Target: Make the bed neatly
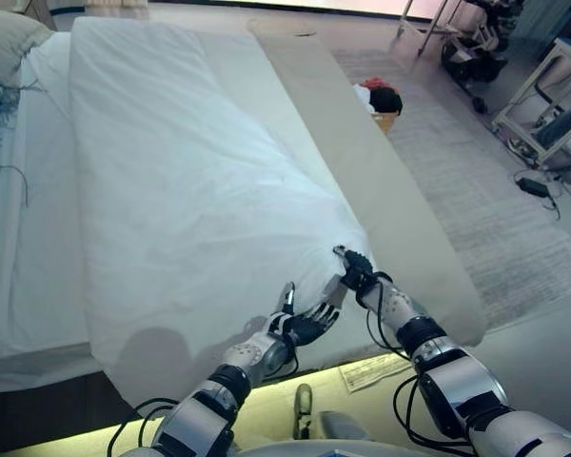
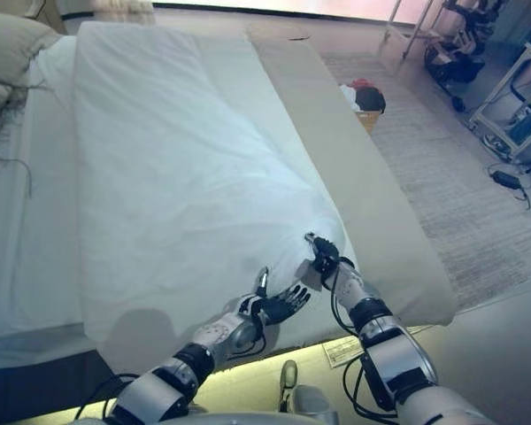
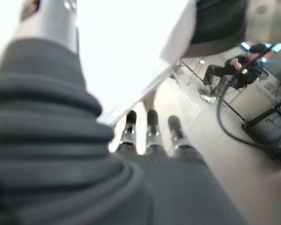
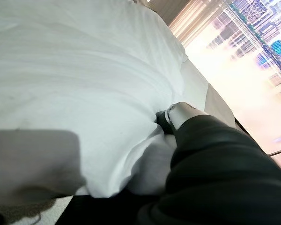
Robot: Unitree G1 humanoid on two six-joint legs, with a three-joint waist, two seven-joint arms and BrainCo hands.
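A white duvet lies lengthwise over the bed, and a beige sheet is bare along the bed's right side. My right hand is at the duvet's near right corner, shut on a bunch of the cloth; the right wrist view shows its thumb pressed into a fold of the duvet. My left hand is just to its left at the duvet's near edge, open with straight fingers.
Pillows lie at the bed's head, far left. A basket of clothes stands on the carpet right of the bed. A paper lies on the floor by the near edge. Carts stand far right. A person sits beyond.
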